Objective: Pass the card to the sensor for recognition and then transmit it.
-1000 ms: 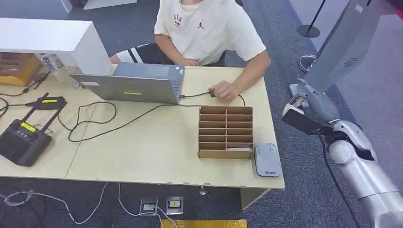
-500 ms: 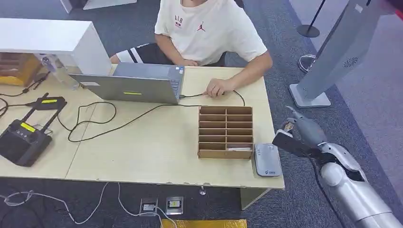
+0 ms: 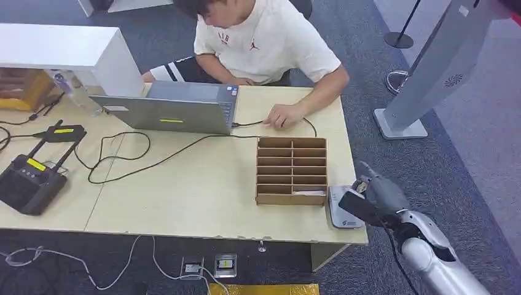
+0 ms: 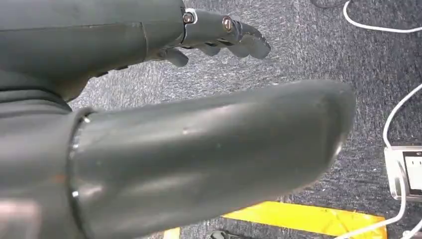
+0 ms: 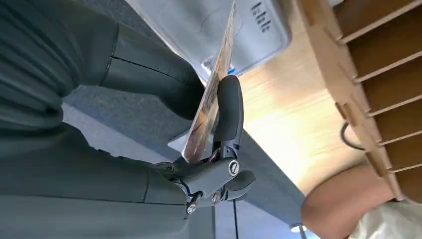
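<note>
The right hand pinches the card between thumb and fingers and holds it edge-on just over the grey sensor, which lies flat at the desk corner beside the wooden rack. In the right wrist view the card stands as a thin, glossy sliver with the sensor close beyond it; whether the two touch cannot be told. It looks light, stiff and slick, so a firm pinch on the flat faces near one end seems right, leaving most of the face free to lie toward the reader; a grip by the edges alone would likely let it slip or twist. The card's printed side is too foreshortened to read, and the thumb hides much of its held end. The left hand hangs over the carpet with fingers loosely apart and nothing in them, though its big thumb blocks much of that view. A person sits across the desk, face partly cut off, one hand resting by the laptop cable.
</note>
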